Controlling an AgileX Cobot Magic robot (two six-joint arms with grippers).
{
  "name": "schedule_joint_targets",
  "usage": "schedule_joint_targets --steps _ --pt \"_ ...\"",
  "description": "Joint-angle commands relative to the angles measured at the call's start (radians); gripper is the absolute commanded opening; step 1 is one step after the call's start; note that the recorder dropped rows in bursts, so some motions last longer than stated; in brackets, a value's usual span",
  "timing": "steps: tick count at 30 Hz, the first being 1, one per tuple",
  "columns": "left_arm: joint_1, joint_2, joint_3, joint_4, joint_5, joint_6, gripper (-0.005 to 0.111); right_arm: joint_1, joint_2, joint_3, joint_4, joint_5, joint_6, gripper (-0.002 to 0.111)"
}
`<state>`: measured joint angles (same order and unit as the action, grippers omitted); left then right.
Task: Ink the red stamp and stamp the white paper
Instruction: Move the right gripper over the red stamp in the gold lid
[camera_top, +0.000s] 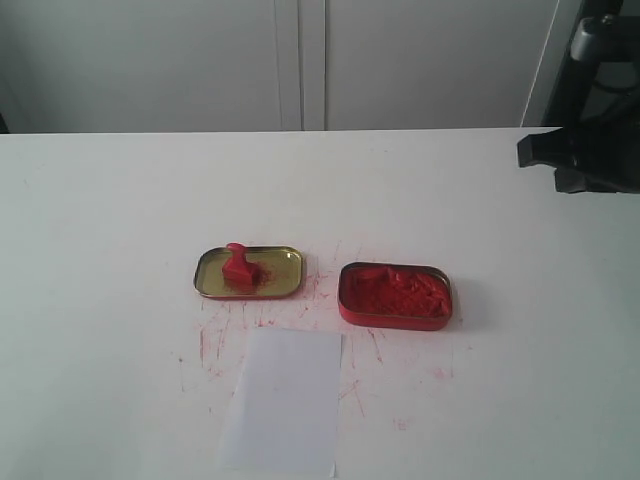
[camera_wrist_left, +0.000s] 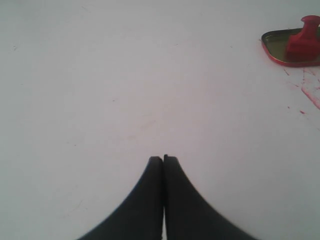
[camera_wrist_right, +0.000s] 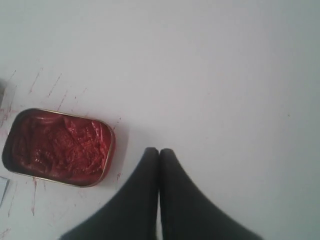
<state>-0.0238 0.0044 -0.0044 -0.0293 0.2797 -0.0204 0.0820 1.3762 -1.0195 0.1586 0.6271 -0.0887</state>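
Exterior view, as I stand watching: the red stamp (camera_top: 238, 266) stands handle-up in the shallow gold lid (camera_top: 285, 262), left of the red ink tin (camera_top: 395, 295), both on the white counter (camera_top: 100, 250). The white paper (camera_top: 285, 400) lies flat just in front of them, among red smudges. The left tool (camera_wrist_left: 163, 159) hangs over bare counter, fingers pressed together, empty. The right tool (camera_wrist_right: 159, 151) is the same, well to the right of the red ink tin.

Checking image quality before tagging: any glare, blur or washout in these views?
Exterior view: soft, the white paper barely separates from the bright table. Left wrist view: left gripper a blurred black silhouette. Right wrist view: right gripper likewise; red ink tin paste glints.
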Motion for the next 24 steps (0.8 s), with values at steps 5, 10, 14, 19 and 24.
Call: schedule_joint_targets --steps 5,10,14,19,24 --pt "0.002 -0.004 0.004 0.0 -0.003 -0.002 0.0 0.045 0.177 -0.164 0.008 0.106 -0.045 0.0" --pt "0.002 -0.004 0.004 0.0 -0.003 -0.002 0.0 0.114 0.259 -0.264 0.008 0.149 -0.045 0.0" --pt "0.002 -0.004 0.004 0.0 -0.003 -0.002 0.0 0.169 0.323 -0.353 0.008 0.191 -0.045 0.0" --pt "0.002 -0.004 0.004 0.0 -0.003 -0.002 0.0 0.232 0.412 -0.469 0.006 0.258 -0.045 0.0" --pt "0.002 -0.004 0.004 0.0 -0.003 -0.002 0.0 0.285 0.492 -0.581 0.006 0.31 -0.045 0.0"
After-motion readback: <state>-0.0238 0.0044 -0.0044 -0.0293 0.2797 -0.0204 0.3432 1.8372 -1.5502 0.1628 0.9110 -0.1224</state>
